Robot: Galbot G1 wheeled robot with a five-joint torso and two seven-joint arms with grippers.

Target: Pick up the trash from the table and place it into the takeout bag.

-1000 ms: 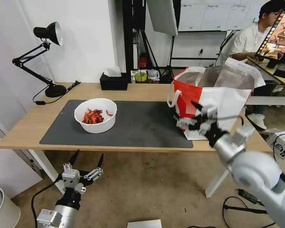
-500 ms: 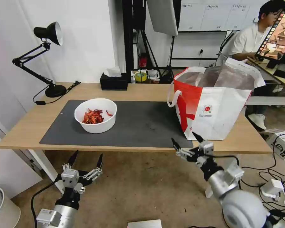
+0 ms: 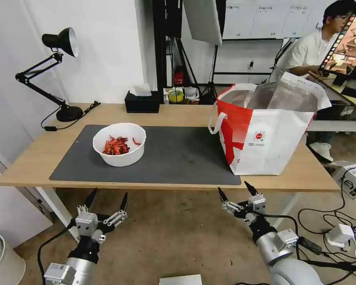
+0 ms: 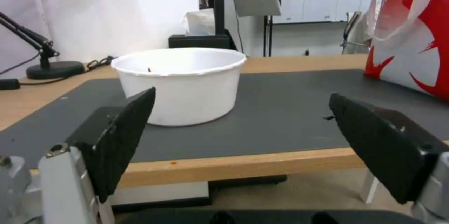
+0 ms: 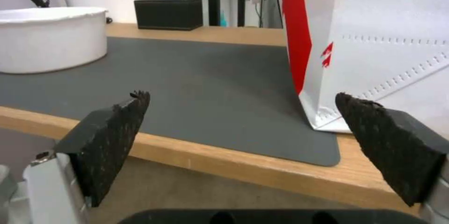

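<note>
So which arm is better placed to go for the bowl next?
Probably the left. The left gripper hangs open in front of the table edge, almost straight in front of the bowl. The right gripper, also open, sits near the bag.

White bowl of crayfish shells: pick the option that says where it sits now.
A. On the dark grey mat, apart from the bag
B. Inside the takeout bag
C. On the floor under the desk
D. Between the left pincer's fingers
A: the white bowl rests on the dark grey mat, well apart from the takeout bag, while the left pincer hangs open in front of the desk edge.
</note>
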